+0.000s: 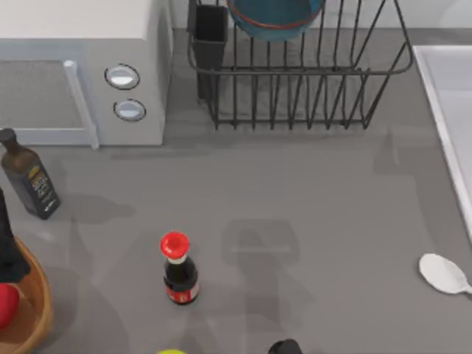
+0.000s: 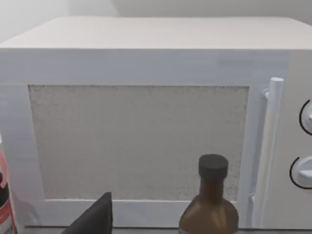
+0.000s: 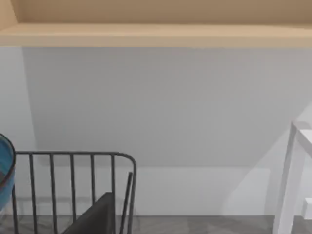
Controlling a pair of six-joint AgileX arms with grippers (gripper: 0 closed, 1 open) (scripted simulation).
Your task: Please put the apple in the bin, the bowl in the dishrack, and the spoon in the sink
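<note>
**Bowl in the rack, apple in the bin, spoon on the tabletop**

A grey tabletop (image 1: 310, 192) was seen from above. The blue bowl (image 1: 274, 16) was held inside the black wire dishrack (image 1: 295, 81) at the far edge, beside the rack's black cutlery cup (image 1: 210, 37). The red apple (image 1: 6, 304) was seen inside the light-brown wooden bin (image 1: 33, 310) at the near left corner, partly hidden by a dark part of the left arm (image 1: 7, 251). The white spoon (image 1: 442, 274) was found lying on the tabletop at the right, near the pale rim of the sink (image 1: 446, 103) but outside it.

A white microwave (image 1: 74, 74) with two round knobs was set at the far left. A dark brown bottle (image 1: 29, 177) was placed in front of it, and a red-capped sauce bottle (image 1: 178, 269) was stood nearer the middle.

In each wrist view a dark finger tip was glimpsed at the edge; whether the fingers of either gripper were apart or together could not be told.
</note>
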